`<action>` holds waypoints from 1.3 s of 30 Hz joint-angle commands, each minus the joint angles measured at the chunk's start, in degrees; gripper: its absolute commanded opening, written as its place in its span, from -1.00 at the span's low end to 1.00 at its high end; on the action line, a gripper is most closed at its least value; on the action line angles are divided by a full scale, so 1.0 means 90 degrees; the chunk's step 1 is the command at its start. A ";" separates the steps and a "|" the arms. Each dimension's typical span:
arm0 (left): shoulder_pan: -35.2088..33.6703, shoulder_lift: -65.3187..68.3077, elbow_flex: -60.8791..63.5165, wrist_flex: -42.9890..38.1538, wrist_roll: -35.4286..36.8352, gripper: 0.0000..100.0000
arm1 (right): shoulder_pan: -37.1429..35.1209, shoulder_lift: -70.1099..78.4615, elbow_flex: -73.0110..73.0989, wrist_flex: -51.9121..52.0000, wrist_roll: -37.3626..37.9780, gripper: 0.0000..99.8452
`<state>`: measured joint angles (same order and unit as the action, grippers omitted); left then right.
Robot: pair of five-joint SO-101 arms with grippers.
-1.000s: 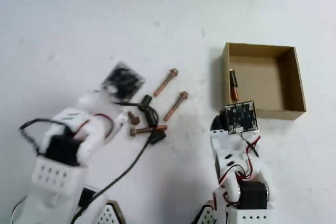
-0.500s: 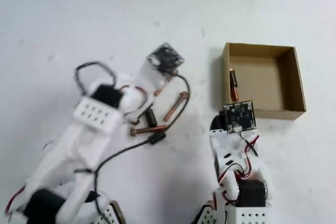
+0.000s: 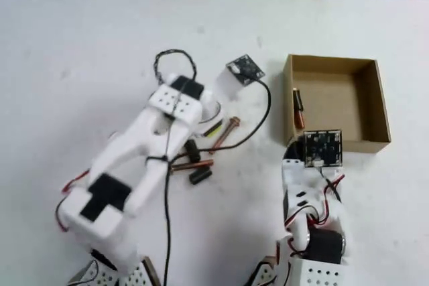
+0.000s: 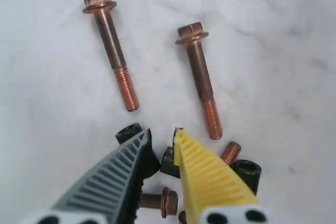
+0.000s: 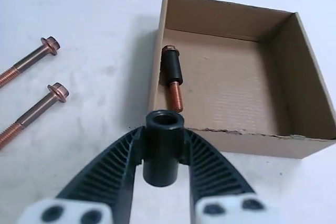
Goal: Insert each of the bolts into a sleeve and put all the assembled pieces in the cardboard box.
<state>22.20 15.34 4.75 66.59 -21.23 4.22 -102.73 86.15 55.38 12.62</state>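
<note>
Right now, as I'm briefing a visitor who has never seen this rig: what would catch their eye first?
The right gripper grips a black sleeve upright, just outside the cardboard box, where one assembled piece lies along a wall. The left gripper hangs open over loose sleeves, with two copper bolts on the table beyond its tips.

Bright, even light from overhead. The white table [image 3: 80, 38] is close to washed out in the high view, and the strip past its far edge along the top of frame goes dark. Shadows are soft and short. In the right wrist view a faint grey one sits left of the cardboard box [image 5: 226, 87]. In the left wrist view there's a thin one beside a bolt [image 4: 111, 51]. Mild sheen on the sleeve [image 5: 164, 148].
</note>
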 commanded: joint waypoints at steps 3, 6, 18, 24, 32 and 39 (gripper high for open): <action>0.0034 0.0816 -0.1201 0.0088 0.0068 -0.79 | 0.0474 -0.0063 0.0000 -0.0142 -0.0068 -0.97; 0.0132 0.1148 -0.1553 0.0098 0.0420 -0.79 | 0.0581 -0.0063 0.0010 -0.0142 -0.0068 -0.97; 0.0493 0.1509 -0.2100 0.0518 0.0733 -0.79 | 0.0620 -0.0063 0.0010 -0.0151 -0.0068 -0.97; 0.0669 0.1519 -0.2090 0.0361 0.0889 -0.79 | 0.0620 -0.0063 0.0010 -0.0151 -0.0068 -0.97; 0.0659 0.1519 -0.2090 0.0215 0.1446 -0.70 | 0.0620 -0.0063 0.0010 -0.0151 -0.0068 -0.97; 0.0659 0.1783 -0.2149 0.0186 0.1446 -0.70 | 0.0620 -0.0063 0.0010 -0.0151 -0.0068 -0.97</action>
<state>27.47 31.52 -11.87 69.23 -8.84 9.05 -102.73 86.86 55.38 12.62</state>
